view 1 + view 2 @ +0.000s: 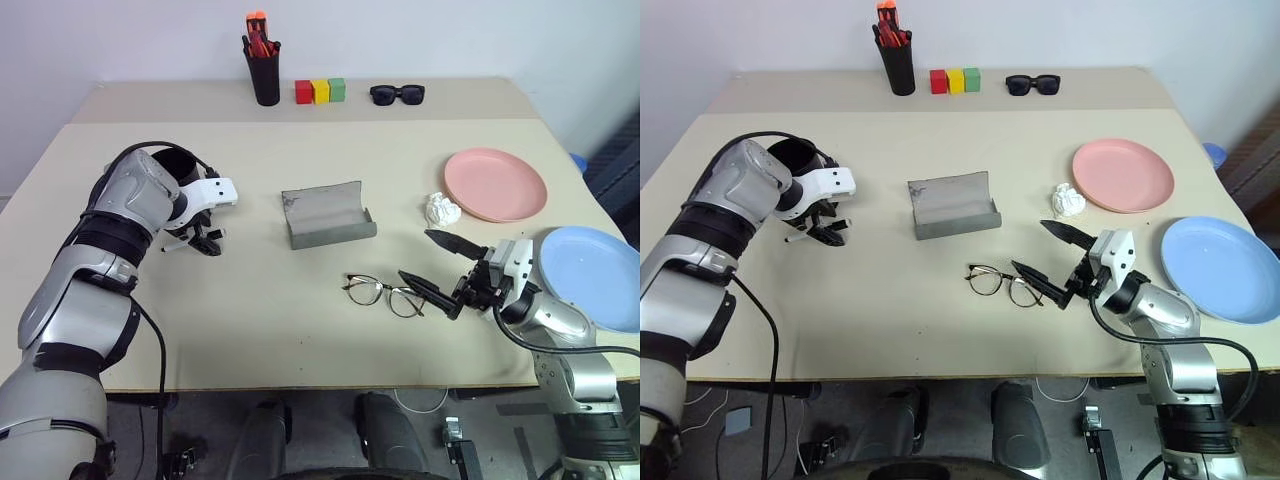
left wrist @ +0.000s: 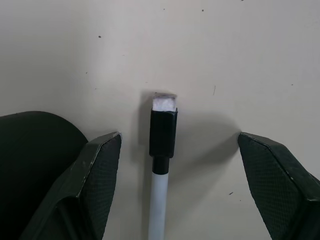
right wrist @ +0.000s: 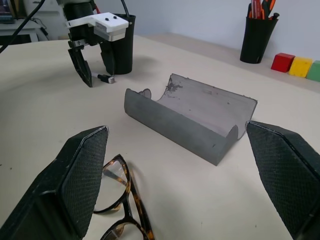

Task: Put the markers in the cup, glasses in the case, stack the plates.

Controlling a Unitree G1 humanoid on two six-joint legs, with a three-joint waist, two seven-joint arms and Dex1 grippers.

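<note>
Left gripper (image 2: 175,150), fingers apart, straddles a white marker (image 2: 161,200) lying on the table (image 1: 250,330) beside the black cup (image 3: 119,47) — head views hide the black cap. Right gripper (image 1: 440,265), spread wide, hovers by the glasses (image 1: 385,293); grey case (image 1: 328,215) open, empty; pink plate (image 1: 495,184) and blue plate (image 1: 590,275) unstacked

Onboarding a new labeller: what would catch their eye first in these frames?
Probably the left hand, pointing down with its fingers open astride the white-bodied marker with a black cap, which lies on the beige table beside the matte black cup. Next, the right hand, open wide by the thin dark wire-framed glasses, just short of the open grey case.
</note>
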